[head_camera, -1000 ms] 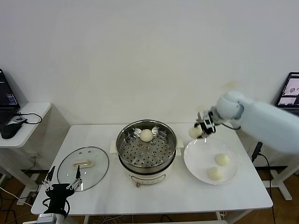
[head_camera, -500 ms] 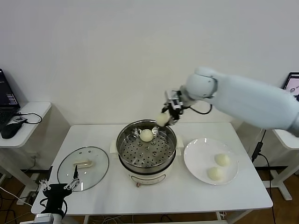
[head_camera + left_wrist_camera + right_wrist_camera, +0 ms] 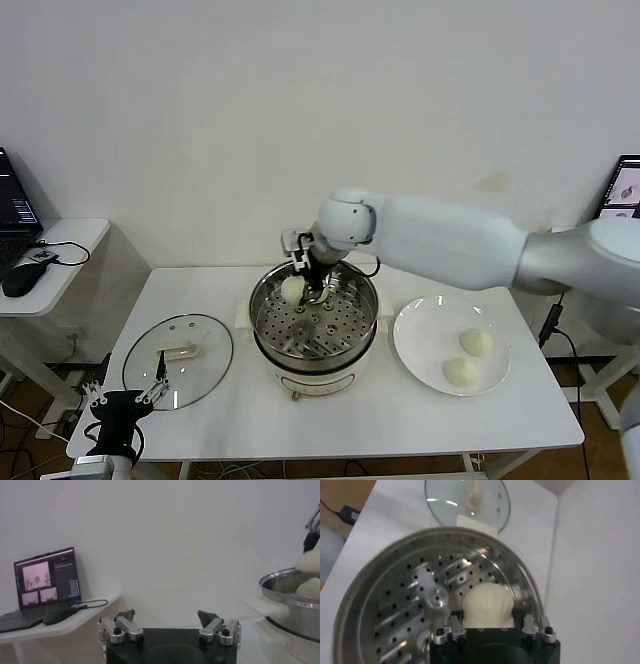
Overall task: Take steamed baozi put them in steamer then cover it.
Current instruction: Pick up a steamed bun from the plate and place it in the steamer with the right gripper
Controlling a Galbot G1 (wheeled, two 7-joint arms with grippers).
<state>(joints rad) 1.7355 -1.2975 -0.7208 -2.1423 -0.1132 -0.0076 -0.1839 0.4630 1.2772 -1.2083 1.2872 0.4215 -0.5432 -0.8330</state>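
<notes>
Meanwhile the right gripper (image 3: 306,284) gripped a baozi (image 3: 487,605) over the steamer (image 3: 361,335), at its far-left rim; released there, it might bump the neighbouring bun (image 3: 322,294); the left gripper (image 3: 169,621) waited open, near-left.

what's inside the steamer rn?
In the steamer, the perforated tray and one baozi between the right gripper's fingers at the far side. The gripper partly hides another bun behind it. Two more buns sit on the plate.

A lab test space: bare white wall, white table (image 3: 200,300), laptops (image 3: 18,212) on side desks (image 3: 70,235) flanking it.
</notes>
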